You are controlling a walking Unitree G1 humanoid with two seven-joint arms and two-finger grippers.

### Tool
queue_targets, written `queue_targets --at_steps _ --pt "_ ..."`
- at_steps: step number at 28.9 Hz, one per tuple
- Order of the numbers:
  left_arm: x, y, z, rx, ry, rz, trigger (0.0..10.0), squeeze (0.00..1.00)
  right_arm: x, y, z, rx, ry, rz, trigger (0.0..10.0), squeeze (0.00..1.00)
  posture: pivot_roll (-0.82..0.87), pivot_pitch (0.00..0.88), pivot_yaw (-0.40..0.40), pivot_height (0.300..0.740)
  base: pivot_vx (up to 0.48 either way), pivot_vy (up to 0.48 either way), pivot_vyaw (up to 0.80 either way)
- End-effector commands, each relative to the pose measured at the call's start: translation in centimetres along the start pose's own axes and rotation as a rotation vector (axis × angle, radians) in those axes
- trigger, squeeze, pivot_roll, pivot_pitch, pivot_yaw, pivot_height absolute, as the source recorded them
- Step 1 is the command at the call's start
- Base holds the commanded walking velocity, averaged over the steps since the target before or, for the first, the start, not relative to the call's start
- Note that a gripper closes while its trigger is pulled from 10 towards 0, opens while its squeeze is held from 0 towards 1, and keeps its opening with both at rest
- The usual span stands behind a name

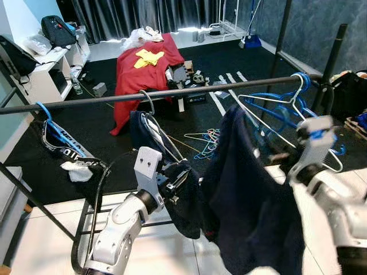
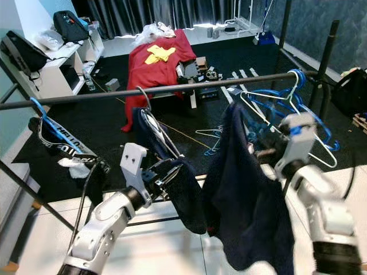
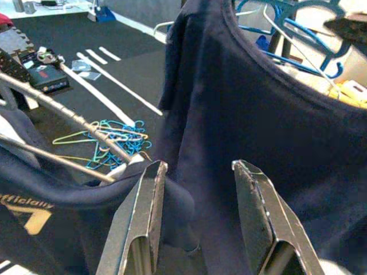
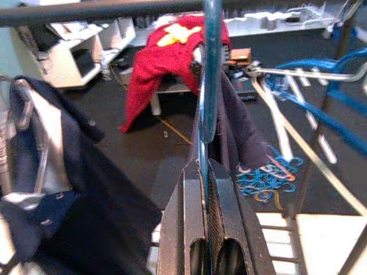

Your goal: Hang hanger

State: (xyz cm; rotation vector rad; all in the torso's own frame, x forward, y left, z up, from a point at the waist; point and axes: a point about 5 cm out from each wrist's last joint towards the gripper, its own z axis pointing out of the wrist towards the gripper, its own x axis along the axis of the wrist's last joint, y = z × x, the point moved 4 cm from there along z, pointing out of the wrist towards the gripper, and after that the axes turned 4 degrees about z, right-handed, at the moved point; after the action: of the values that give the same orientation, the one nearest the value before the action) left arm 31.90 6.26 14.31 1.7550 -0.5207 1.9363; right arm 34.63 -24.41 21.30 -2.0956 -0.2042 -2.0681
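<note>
A dark rail [image 1: 189, 91] runs across in front of me. My right gripper [image 4: 203, 166] is shut on the blue neck of a hanger [image 4: 209, 69], which rises in front of the rail [image 4: 103, 11]; its hook's top is cut off from view. A dark navy shirt [image 1: 246, 212] hangs from that hanger, just left of my right gripper [image 1: 274, 153]. My left gripper [image 1: 178, 179] is open, its fingers [image 3: 143, 212] against the shirt's left edge and a second navy garment [image 1: 143, 129] on a silver hanger [image 1: 148, 98].
Several blue and white hangers [image 1: 287, 109] hang at the rail's right end beside an upright pole [image 1: 331, 54]. A black garment [image 1: 63, 146] hangs at the left. Beyond are a red-draped table [image 1: 143, 74], loose hangers on the floor [image 1: 206, 140] and white shelves [image 1: 40, 74].
</note>
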Motion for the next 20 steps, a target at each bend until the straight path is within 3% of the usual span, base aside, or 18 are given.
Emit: queue_targets --at_steps 1,4,5,7,8,9,11,18,20 --pt "-0.1 -0.5 -0.4 0.003 -0.016 0.016 10.0 0.00 1.9 0.2 0.1 -0.008 0.028 -0.015 10.0 0.00 -0.07 0.052 0.101 0.740 0.000 0.000 0.00" --pt "-0.1 -0.5 -0.4 0.003 -0.016 0.016 10.0 0.00 1.9 0.2 0.1 -0.008 0.028 -0.015 10.0 0.00 -0.07 0.052 0.101 0.740 0.000 0.000 0.00" --pt "-0.1 -0.5 -0.4 0.004 -0.017 0.018 10.0 0.00 3.6 1.1 0.3 -0.039 0.061 -0.052 10.0 0.00 -0.07 0.056 0.100 0.740 0.000 0.000 0.00" --pt "-0.1 -0.5 -0.4 0.004 -0.017 0.018 10.0 0.00 3.6 1.1 0.3 -0.039 0.061 -0.052 10.0 0.00 -0.07 0.056 0.100 0.740 0.000 0.000 0.00" --pt "-0.2 -0.5 -0.5 0.005 -0.020 0.021 10.0 0.00 5.1 1.8 0.5 -0.073 0.106 -0.080 10.0 0.00 -0.07 0.058 0.095 0.740 0.000 0.000 0.00" --pt "-0.2 -0.5 -0.5 0.005 -0.020 0.021 10.0 0.00 5.1 1.8 0.5 -0.073 0.106 -0.080 10.0 0.00 -0.07 0.058 0.095 0.740 0.000 0.000 0.00" --pt "-0.3 -0.4 -0.5 0.004 -0.023 0.025 10.0 0.00 7.3 2.2 1.0 -0.100 0.189 -0.114 10.0 0.00 -0.07 0.062 0.102 0.740 0.000 0.000 0.00" --pt "-0.3 -0.4 -0.5 -0.003 -0.027 0.037 10.0 0.00 10.5 1.6 1.4 -0.094 0.271 -0.157 10.0 0.00 -0.07 0.063 0.105 0.740 0.000 0.000 0.00" --pt "-0.3 -0.3 -0.5 -0.008 -0.031 0.044 10.0 0.00 12.3 0.3 1.6 -0.038 0.304 -0.155 10.0 0.00 -0.07 0.064 0.107 0.740 0.000 0.000 0.00"
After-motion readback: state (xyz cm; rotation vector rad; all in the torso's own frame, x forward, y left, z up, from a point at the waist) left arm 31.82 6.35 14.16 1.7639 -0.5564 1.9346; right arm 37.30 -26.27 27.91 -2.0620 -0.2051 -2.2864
